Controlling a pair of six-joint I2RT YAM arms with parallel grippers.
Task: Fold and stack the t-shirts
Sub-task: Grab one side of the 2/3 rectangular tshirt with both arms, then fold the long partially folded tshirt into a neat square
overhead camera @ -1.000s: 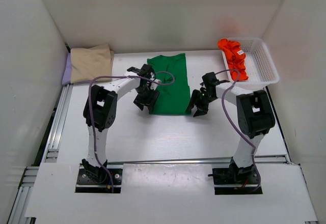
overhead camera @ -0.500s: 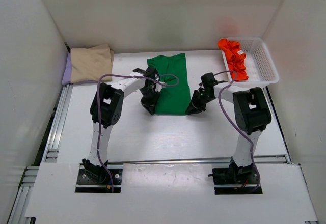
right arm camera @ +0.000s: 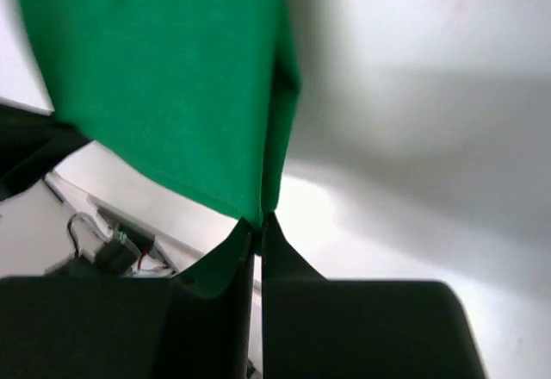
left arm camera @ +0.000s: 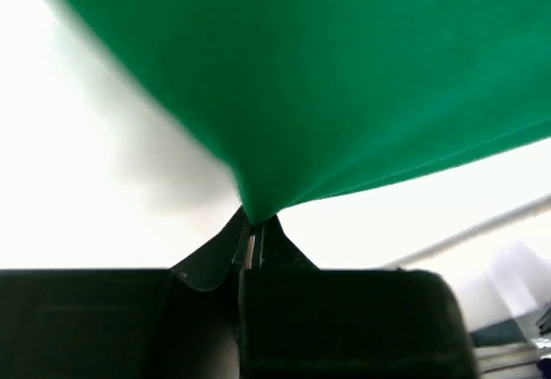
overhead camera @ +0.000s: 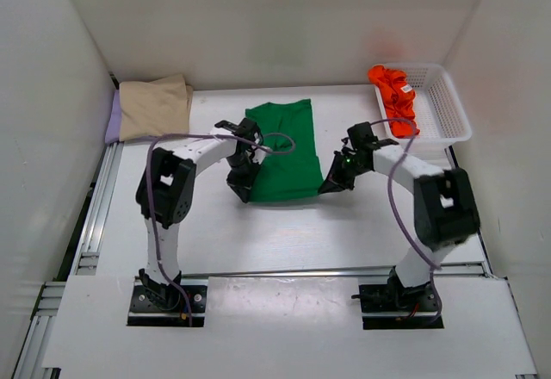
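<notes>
A bright green t-shirt [overhead camera: 284, 151] lies folded lengthwise in the middle of the table. My left gripper [overhead camera: 244, 191] is shut on its near left corner, and in the left wrist view the green cloth [left arm camera: 344, 77] rises taut from my pinched left gripper [left arm camera: 256, 222]. My right gripper [overhead camera: 331, 187] is shut on the near right corner, where the green cloth [right arm camera: 164, 86] hangs from my closed right gripper [right arm camera: 257, 220]. A beige t-shirt [overhead camera: 155, 106] lies folded at the back left on a lilac t-shirt [overhead camera: 113, 121], of which only an edge shows. An orange-red t-shirt [overhead camera: 394, 96] hangs crumpled over the basket rim.
A white mesh basket [overhead camera: 443, 108] stands at the back right corner. White walls close in the table on three sides. A metal rail [overhead camera: 95, 215] runs along the table's left edge. The left arm's cable loops above the green shirt.
Both grippers shut on the green shirt's near corners. The near hem has lifted and shifted slightly toward the front and left.
</notes>
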